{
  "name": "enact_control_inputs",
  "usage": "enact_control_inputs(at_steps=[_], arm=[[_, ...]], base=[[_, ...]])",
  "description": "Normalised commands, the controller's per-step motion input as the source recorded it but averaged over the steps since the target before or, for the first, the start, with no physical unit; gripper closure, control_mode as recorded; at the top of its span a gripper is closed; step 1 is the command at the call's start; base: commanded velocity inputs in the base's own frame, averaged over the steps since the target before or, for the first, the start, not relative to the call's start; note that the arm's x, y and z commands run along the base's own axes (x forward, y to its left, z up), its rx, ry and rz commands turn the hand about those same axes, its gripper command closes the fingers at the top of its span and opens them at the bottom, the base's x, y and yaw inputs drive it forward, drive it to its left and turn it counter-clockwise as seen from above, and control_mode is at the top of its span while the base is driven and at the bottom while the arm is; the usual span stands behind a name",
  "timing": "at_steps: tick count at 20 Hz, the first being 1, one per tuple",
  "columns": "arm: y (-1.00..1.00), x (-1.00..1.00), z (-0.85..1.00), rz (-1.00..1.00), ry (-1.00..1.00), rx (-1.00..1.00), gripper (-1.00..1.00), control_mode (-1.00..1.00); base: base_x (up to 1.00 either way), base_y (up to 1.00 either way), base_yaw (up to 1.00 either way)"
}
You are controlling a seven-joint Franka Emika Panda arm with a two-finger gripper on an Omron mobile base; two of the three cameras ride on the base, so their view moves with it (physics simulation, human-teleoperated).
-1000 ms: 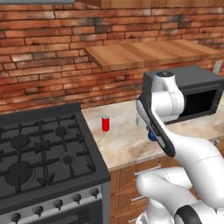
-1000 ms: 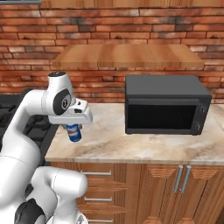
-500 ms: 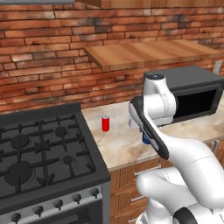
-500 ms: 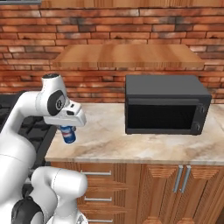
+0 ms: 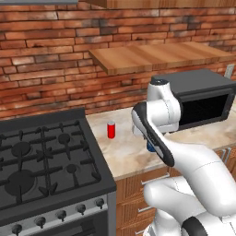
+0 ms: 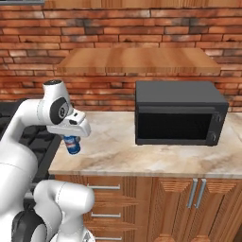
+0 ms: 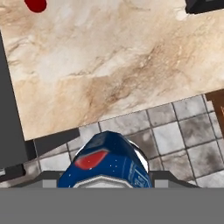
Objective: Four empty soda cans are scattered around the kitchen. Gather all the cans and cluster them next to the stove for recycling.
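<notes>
Left base view: a red can (image 5: 111, 129) stands on the counter (image 5: 124, 152) mid-frame, just right of the stove (image 5: 46, 161). Right base view: the gripper (image 6: 72, 142) pinches a blue can (image 6: 72, 145) at left. Hand view: the blue can sits at bottom centre, the red can at the top left corner.

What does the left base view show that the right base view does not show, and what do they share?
The left base view alone shows the stove top clearly, with its grates and front knobs, and a red soda can standing upright on the counter beside it. The right base view alone shows the blue can clearly, hanging in the claw above the counter's front edge, and the cabinet doors under the microwave. Both share the brick wall, the wooden shelf, the marble counter, the microwave and the arm.
</notes>
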Motion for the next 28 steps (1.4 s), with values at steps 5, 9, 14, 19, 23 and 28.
enact_control_inputs(at_steps=[5,9,14,19,23,28], arm=[[0.00,0.17,-0.10,0.00,0.00,0.00,1.00,-1.00],[0.00,0.20,-0.20,0.03,0.00,0.00,1.00,-1.00],[-0.02,0.24,-0.21,0.08,0.03,0.00,1.00,-1.00],[-0.03,0.19,-0.08,0.09,0.03,0.00,1.00,-1.00],[0.00,0.17,-0.07,0.09,0.00,0.00,1.00,-1.00],[0.00,0.15,-0.13,0.10,-0.01,0.00,1.00,-1.00]], base=[[0.00,0.00,0.00],[0.00,0.00,0.00],[0.00,0.00,0.00],[0.00,0.00,0.00],[0.00,0.00,0.00],[0.00,0.00,0.00]])
